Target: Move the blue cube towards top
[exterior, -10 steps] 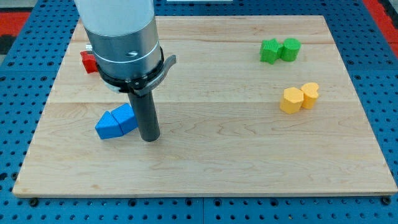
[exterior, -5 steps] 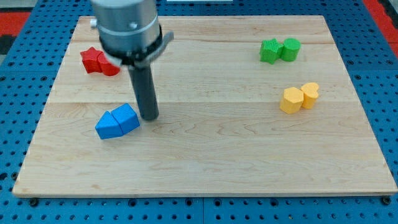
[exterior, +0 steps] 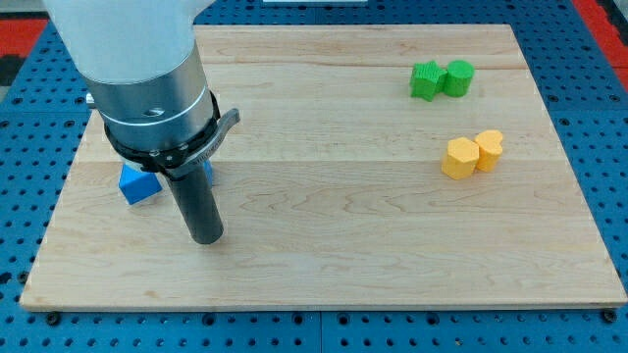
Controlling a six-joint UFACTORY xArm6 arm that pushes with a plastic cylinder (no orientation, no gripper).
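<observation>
My tip (exterior: 207,238) rests on the wooden board (exterior: 343,245) at the lower left. One blue block (exterior: 137,185) shows up and to the left of the tip, partly hidden by the arm; its shape is unclear. A sliver of a second blue block (exterior: 208,167) shows just right of the rod, above the tip. I cannot tell which of the two is the cube. The tip touches neither block.
Two green blocks (exterior: 441,79) sit together at the upper right. Two yellow blocks (exterior: 471,154) sit together below them. The arm's body (exterior: 147,78) covers the board's upper left, so the red blocks there are hidden.
The blue blocks have shifted up and to the left. The arm has swung left and my tip has come down towards the view's bottom, now below the blue blocks. The red blocks are now covered.
</observation>
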